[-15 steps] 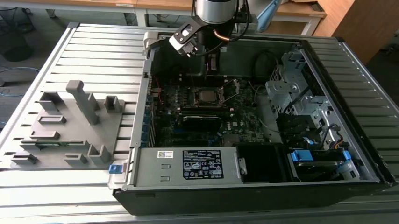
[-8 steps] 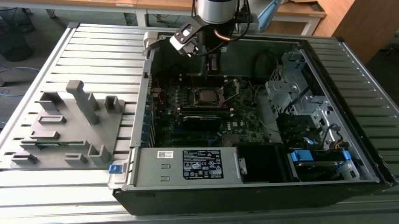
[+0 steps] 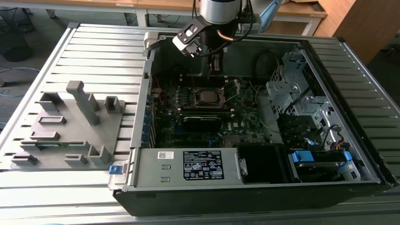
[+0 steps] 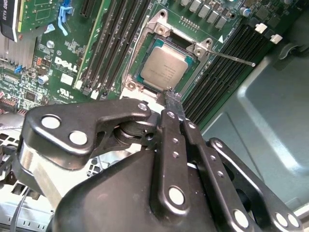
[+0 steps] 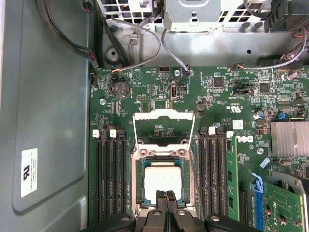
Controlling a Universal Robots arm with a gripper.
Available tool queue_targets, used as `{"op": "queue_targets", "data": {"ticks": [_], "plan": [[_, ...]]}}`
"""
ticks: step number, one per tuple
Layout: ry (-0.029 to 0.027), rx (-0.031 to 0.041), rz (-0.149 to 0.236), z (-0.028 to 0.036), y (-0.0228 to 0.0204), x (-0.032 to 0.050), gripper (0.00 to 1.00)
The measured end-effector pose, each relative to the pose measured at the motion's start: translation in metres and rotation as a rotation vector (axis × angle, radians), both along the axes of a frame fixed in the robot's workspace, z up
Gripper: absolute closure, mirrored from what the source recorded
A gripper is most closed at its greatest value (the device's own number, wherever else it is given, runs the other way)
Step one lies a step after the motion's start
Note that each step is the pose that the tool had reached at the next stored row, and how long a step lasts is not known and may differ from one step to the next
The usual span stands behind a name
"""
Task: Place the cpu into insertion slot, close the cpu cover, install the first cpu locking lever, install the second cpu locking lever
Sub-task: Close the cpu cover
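Note:
The cpu [image 5: 163,180] lies flat in the insertion slot [image 5: 136,181], its pale metal face up; it is also visible in the second wrist view [image 4: 166,67]. The cpu cover [image 5: 164,115] stands swung open beyond the socket, a silvery frame with a square window. A thin locking lever [image 4: 236,59] sticks out free to one side of the socket. My gripper [image 5: 165,195] is shut with nothing between its fingers, its tips just over the cpu's near edge [image 4: 172,96]. In the exterior view the gripper [image 3: 216,70] hangs inside the case above the socket [image 3: 207,96].
Long black memory slots [image 5: 112,179] flank the socket on both sides. A finned heatsink [image 5: 289,139] and cables [image 5: 145,38] lie nearby. The case walls, drive cage [image 3: 300,89] and power supply [image 3: 187,166] enclose the board. A grey fixture plate [image 3: 69,126] sits at the exterior view's left.

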State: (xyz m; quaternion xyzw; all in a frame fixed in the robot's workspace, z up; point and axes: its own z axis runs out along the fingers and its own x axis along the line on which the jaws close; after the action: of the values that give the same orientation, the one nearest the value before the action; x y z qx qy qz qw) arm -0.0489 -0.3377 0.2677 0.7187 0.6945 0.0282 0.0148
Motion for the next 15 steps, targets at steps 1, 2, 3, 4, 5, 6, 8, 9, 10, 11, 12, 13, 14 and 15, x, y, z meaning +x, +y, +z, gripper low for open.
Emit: {"op": "queue_targets", "data": {"ticks": [1,2,3,4,5,6,8,9,10,11,12,13,14,15], "plan": [[0.0000,0.0000,0.000,0.0000,0.0000,0.0006,0.89],[0.0000,0.0000,0.000,0.0000,0.0000,0.0009,0.89],[0.0000,0.0000,0.000,0.0000,0.0000,0.0010,0.89],[0.0000,0.0000,0.000,0.0000,0.0000,0.0010,0.89],[0.0000,0.0000,0.000,0.0000,0.0000,0.0010,0.89],[0.0000,-0.0001,0.000,0.0000,0.0000,0.0011,0.89],[0.0000,0.0000,0.000,0.0000,0.0000,0.0013,0.89],[0.0000,0.0001,0.000,0.0000,0.0000,0.0016,0.89],[0.0000,0.0000,0.000,0.0000,0.0000,0.0020,0.89],[0.0000,0.0000,0.000,0.0000,0.0000,0.0026,0.89],[0.0000,0.0000,0.000,0.0000,0.0000,0.0034,0.89],[0.0000,0.0000,0.000,0.0000,0.0000,0.0041,0.89],[0.0000,0.0000,0.000,0.0000,0.0000,0.0049,0.89],[0.0000,0.0000,0.000,0.0000,0.0000,0.0057,0.89]]}}
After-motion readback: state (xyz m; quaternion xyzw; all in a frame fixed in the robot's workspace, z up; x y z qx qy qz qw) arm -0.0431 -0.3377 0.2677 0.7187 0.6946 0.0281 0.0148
